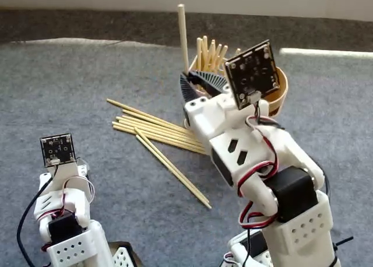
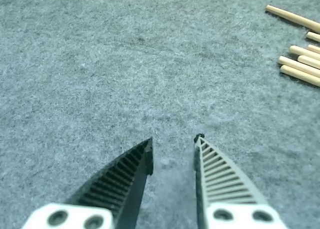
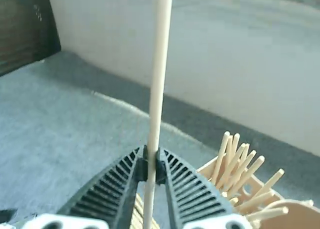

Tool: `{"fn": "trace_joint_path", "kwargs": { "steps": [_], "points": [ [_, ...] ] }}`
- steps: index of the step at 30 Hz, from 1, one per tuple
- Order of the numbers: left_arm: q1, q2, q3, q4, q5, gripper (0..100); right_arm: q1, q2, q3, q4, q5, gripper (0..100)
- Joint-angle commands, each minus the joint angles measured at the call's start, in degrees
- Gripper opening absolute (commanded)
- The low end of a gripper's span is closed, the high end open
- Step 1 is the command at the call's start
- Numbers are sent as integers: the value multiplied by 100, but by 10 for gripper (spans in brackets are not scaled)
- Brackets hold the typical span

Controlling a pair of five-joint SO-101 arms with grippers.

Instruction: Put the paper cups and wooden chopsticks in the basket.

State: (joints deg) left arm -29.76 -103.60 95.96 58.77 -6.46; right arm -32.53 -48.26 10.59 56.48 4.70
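Observation:
My right gripper [image 3: 151,161] is shut on one wooden chopstick [image 3: 159,64], which it holds upright. In the high view this chopstick [image 1: 182,34] stands above the right gripper [image 1: 189,80], beside the near-left side of the basket [image 1: 284,87]. Several chopsticks [image 1: 210,54] stand bundled in the basket [image 3: 295,209]. More chopsticks [image 1: 157,133] lie loose on the grey carpet, left of the right arm. My left gripper [image 2: 175,140] is open and holds nothing, low over bare carpet, with some chopstick ends [image 2: 300,61] off to one side.
The left arm [image 1: 58,191] sits at the near left of the carpet. The right arm's body [image 1: 274,179] covers much of the basket's near side. A pale wall runs along the back edge.

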Motion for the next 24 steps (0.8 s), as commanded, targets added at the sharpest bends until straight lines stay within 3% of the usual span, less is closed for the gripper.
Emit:
{"fn": "trace_joint_path", "kwargs": {
  "steps": [1,10,24],
  "points": [
    [-40,-22,119,-105,-53,140,374,198,-31,-927,-35,6],
    [-40,-22,119,-105,-53,140,1305,1059,-31,-3160,-62,6],
    [-48,-22,119,-105,-53,140,1393,2484,163,-3741,-53,6]
  ]
}}
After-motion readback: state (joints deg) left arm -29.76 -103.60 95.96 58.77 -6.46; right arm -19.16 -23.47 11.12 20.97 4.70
